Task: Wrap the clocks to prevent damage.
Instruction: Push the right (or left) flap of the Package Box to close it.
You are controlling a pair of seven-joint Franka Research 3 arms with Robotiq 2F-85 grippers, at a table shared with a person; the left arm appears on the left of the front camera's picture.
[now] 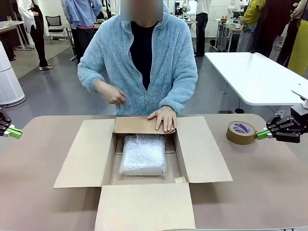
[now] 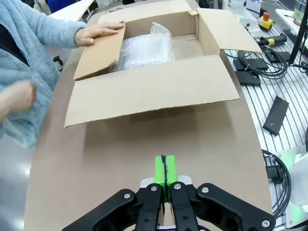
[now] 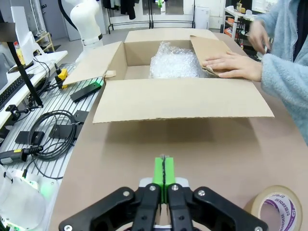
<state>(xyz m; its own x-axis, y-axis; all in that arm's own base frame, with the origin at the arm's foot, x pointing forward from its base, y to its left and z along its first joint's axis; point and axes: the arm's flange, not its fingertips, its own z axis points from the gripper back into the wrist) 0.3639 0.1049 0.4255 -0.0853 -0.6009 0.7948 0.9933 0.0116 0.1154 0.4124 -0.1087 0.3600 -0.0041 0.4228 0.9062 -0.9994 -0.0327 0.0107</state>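
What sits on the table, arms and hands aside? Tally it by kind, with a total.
cardboard box: 1
bubble-wrap bundle: 1
brown tape roll: 1
Total: 3

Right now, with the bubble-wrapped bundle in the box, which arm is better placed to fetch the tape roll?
Right, probably. The right gripper, shut, sits beside the tape roll; the left gripper is across the open box from it.

A big open cardboard box (image 1: 204, 151) sits in the middle of the brown bench (image 1: 269, 185), with a tape roll (image 1: 240, 133) beside it.
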